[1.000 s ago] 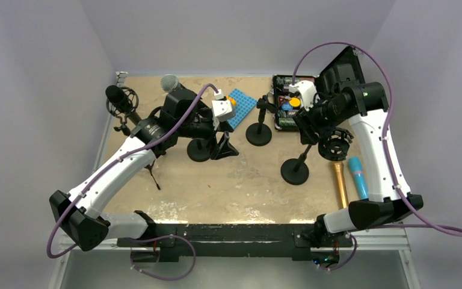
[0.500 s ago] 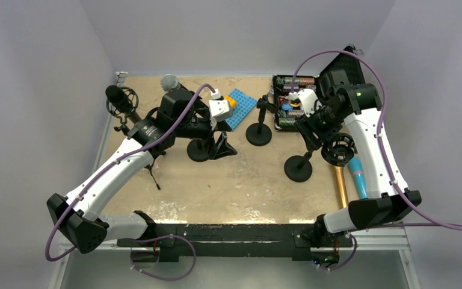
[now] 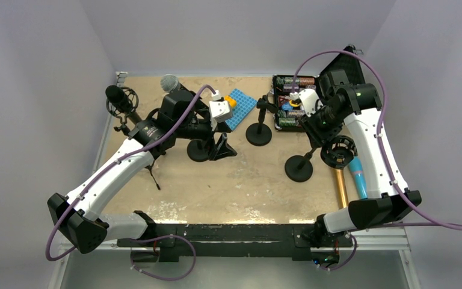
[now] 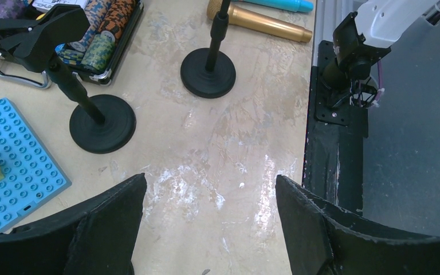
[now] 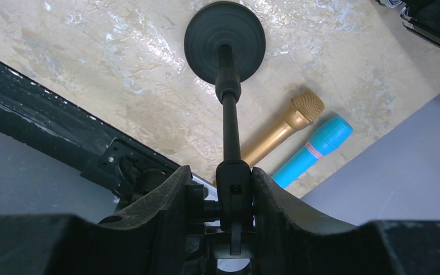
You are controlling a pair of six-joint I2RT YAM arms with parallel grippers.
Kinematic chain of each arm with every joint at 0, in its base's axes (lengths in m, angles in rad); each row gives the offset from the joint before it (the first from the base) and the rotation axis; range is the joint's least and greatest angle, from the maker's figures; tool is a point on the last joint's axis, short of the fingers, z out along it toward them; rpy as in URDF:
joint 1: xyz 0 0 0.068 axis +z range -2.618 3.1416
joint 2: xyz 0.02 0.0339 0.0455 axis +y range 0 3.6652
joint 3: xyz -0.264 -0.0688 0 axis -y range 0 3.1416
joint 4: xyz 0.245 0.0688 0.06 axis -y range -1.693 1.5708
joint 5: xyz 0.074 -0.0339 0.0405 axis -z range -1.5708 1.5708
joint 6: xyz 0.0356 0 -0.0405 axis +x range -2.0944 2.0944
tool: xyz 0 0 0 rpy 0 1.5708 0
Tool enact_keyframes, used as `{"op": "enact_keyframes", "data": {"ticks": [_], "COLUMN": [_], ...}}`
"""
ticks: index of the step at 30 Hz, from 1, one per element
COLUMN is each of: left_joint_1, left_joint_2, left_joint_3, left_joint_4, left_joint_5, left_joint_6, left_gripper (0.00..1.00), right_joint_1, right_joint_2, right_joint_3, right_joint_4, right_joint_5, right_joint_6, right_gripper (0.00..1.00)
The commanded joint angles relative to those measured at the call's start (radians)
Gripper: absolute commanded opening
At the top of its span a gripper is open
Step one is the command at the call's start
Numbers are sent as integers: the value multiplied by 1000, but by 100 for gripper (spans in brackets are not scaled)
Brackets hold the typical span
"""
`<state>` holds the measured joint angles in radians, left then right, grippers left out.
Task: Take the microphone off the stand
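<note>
The gold microphone (image 5: 278, 133) lies flat — off the black stand (image 5: 224, 40), near its round base.

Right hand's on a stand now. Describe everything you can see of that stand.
The stand is matte black: a round flat base on the table, a thin pole with a thicker collar low down, a hinge block at the top and an empty ring-shaped shock mount. The right hand pinches the hinge block between its fingers. The gold microphone and blue microphone lie on the table past the base, not touching it.
</note>
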<state>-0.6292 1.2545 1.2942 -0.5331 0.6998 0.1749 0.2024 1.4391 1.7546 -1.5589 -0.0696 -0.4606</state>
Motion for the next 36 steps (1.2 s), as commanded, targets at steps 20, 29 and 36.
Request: {"op": "enact_keyframes", "data": {"ticks": [20, 29, 36], "left_joint_1": [3, -11, -28], "left_joint_2": [3, 81, 180], "left_joint_3": [-33, -136, -147], "left_joint_4": [-47, 36, 44], "left_joint_5": [128, 198, 177], "left_joint_6": [307, 362, 399], "left_gripper": [83, 84, 81], "right_joint_1": [219, 224, 224], "right_joint_2": [-101, -283, -318], "right_joint_3": [-48, -470, -552], "right_joint_4": [313, 762, 777], "right_joint_5": [-701, -848, -832], "right_joint_6": [-234, -349, -420], "right_gripper": [0, 0, 0]}}
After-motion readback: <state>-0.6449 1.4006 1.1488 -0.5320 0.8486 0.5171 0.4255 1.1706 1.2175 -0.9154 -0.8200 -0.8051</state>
